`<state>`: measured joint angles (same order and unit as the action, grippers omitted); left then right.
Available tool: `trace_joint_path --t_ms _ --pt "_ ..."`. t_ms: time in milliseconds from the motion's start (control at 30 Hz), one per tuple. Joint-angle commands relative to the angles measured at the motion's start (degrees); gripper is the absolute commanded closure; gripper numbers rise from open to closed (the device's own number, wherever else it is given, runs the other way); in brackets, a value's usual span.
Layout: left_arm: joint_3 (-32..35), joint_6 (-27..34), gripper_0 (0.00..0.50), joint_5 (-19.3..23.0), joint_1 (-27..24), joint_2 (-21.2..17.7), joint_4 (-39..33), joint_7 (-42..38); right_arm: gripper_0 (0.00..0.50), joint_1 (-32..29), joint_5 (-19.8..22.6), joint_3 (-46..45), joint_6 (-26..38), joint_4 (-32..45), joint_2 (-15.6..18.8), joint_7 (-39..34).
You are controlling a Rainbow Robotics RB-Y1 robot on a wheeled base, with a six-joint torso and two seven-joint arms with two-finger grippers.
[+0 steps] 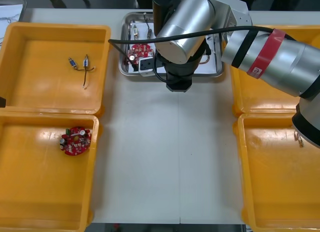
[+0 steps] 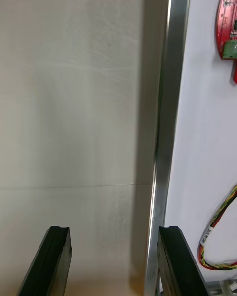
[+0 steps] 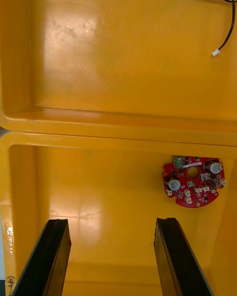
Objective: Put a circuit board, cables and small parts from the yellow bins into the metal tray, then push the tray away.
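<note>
The metal tray (image 1: 122, 62) stands at the table's far middle, white inside, holding a red circuit board (image 1: 140, 51) and cables. My right arm (image 1: 260, 52) reaches across to the tray's near edge. In the right wrist view my right gripper (image 2: 113, 261) is open and holds nothing. One finger is over the bare table and the other by the tray's rim (image 2: 165, 128). Beyond lie the board (image 2: 228, 19) and a red and yellow cable (image 2: 217, 237). My left gripper (image 3: 111, 256) hangs open over the near left bin, short of a second red circuit board (image 3: 194, 180).
The far left yellow bin (image 1: 30, 37) holds small metal parts with a black cable (image 1: 85, 74). The near left bin (image 1: 30, 192) holds the second board (image 1: 75, 140). Two yellow bins (image 1: 280, 192) flank the right side. Bare table (image 1: 165, 157) lies between.
</note>
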<state>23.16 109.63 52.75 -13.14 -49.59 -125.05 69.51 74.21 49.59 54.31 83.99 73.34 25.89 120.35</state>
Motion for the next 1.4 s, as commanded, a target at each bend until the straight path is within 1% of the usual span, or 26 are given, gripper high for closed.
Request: trace_joint_path --t_ms 33,200,267,300,367,433,533,833,967,1100,1233,1333,1400 --pt "1.4 0.4 0.0 -0.5 1.4 0.5 -1.5 2.6 0.0 -2.8 -1.3 -8.0 6.5 8.2 -0.6 -0.7" --pt "1.4 0.4 0.0 -0.5 1.4 0.5 -1.5 2.6 0.0 -5.7 -3.0 -10.8 14.9 16.2 0.7 -3.2" --pt "1.4 0.4 0.0 -0.5 1.4 0.5 -1.5 2.6 0.0 -8.2 -4.1 -12.7 18.7 21.2 1.5 -6.4" --pt "1.4 0.4 0.0 -0.5 1.4 0.5 -1.5 2.6 0.0 -8.8 -4.4 -13.2 19.5 22.5 1.8 -6.9" --pt "1.4 0.4 0.0 -0.5 1.4 0.5 -1.5 2.6 0.0 -12.0 -6.4 -15.6 23.5 27.7 2.4 -9.7" --pt "1.4 0.4 0.0 -0.5 1.4 0.5 -1.5 2.6 0.0 -14.4 -7.8 -17.5 26.0 31.3 2.9 -11.7" --pt "1.4 0.4 0.0 -0.5 1.4 0.5 -1.5 2.6 0.0 -17.7 -9.2 -20.5 26.0 35.8 3.6 -14.5" --pt "1.4 0.4 0.0 -0.5 1.4 0.5 -1.5 2.6 0.0 -25.3 -8.9 -30.8 26.0 44.4 5.7 -25.1" --pt "1.4 0.4 0.0 -0.5 1.4 0.5 -1.5 2.6 0.0 -30.4 -9.0 -36.1 26.0 49.0 7.7 -30.8" --pt "1.4 0.4 0.0 -0.5 1.4 0.5 -1.5 2.6 0.0 -35.9 -10.5 -40.7 26.0 53.8 10.1 -35.7" --pt "1.4 0.4 0.0 -0.5 1.4 0.5 -1.5 2.6 0.0 -40.5 -11.1 -43.7 26.0 57.1 12.0 -39.1" --pt "1.4 0.4 0.0 -0.5 1.4 0.5 -1.5 2.6 0.0 -44.8 -11.1 -47.5 26.0 59.7 13.7 -42.6" --pt "1.4 0.4 0.0 -0.5 1.4 0.5 -1.5 2.6 0.0 -46.8 -11.0 -49.7 26.0 60.5 14.2 -44.0"
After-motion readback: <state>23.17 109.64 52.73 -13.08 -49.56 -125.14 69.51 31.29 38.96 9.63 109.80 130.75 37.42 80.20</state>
